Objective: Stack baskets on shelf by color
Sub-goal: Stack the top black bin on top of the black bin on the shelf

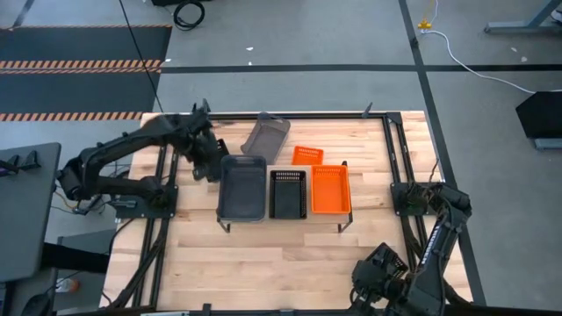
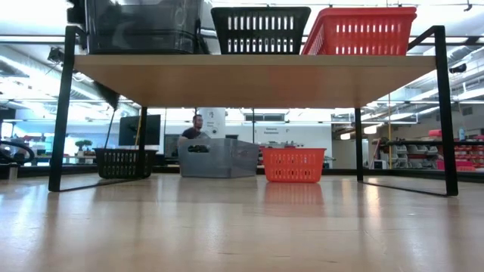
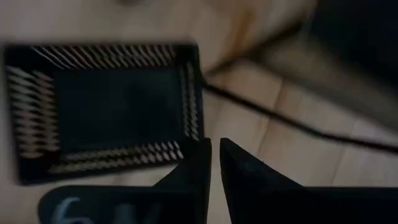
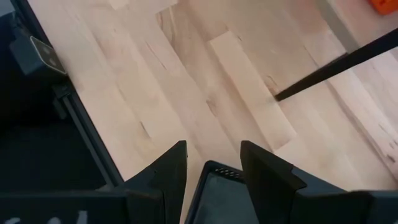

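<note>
The shelf (image 2: 257, 79) carries a grey basket (image 1: 241, 189), a black perforated basket (image 1: 287, 193) and an orange basket (image 1: 330, 189) side by side. Behind it on the table lie a tilted grey basket (image 1: 265, 136) and a small orange basket (image 1: 307, 155). Another black basket (image 3: 106, 112) sits on the table under my left gripper (image 3: 214, 149), which is shut and hovers at that basket's corner, left of the shelf (image 1: 209, 160). My right gripper (image 4: 211, 155) is part open over another black basket near the table's near right corner (image 1: 379, 276). My left gripper points down beside the black basket's rim corner (image 3: 189, 146). One fingertip (image 3: 202, 155) overlaps that corner in the wrist view, and I cannot tell whether it touches. Nothing shows between the two fingers.
The shelf's black legs (image 2: 60, 113) (image 2: 446, 113) stand on the table top (image 1: 263, 263). One thin leg bar (image 4: 336, 65) crosses the right wrist view. A person (image 2: 195, 128) is in the room beyond the table. Bare wood stretches in front of the shelf.
</note>
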Tool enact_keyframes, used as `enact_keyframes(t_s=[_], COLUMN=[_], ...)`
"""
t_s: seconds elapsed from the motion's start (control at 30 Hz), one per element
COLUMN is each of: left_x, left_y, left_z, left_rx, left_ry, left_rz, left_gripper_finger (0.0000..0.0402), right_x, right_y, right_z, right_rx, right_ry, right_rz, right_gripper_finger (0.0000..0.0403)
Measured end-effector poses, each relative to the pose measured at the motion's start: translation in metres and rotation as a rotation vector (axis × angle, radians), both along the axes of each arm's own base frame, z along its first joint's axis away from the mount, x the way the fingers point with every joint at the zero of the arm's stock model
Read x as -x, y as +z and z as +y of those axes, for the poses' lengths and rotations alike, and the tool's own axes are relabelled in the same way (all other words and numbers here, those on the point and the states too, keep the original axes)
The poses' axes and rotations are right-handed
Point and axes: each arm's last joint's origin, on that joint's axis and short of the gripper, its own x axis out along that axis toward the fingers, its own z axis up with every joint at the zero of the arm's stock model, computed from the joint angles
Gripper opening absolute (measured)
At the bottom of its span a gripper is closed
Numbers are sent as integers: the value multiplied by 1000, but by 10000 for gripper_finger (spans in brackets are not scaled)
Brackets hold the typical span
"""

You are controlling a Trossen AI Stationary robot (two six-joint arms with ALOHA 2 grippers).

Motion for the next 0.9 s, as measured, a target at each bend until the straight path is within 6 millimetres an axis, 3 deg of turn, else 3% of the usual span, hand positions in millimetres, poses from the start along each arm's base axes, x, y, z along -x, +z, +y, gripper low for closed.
enact_keyframes(t_s=[0.1,0.23,0.5,0.9], left_x=[6,7,-11,-20], left_y=[-28,-42,-40,-46], left_z=[-11,-21,-27,-40], left_rx=[48,67,-116,-156], left_ry=[-31,-83,-135,-177], left_rz=[72,103,49,24], left_gripper_finger=[41,41,42,81], right_x=[0,0,-1,-2], right_y=[0,0,0,0], right_z=[0,0,1,4], right_rx=[1,-1,-33,-66], right_ry=[1,-3,-52,-59], right_rz=[0,-1,-23,-41], right_gripper_finger=[158,158,158,158])
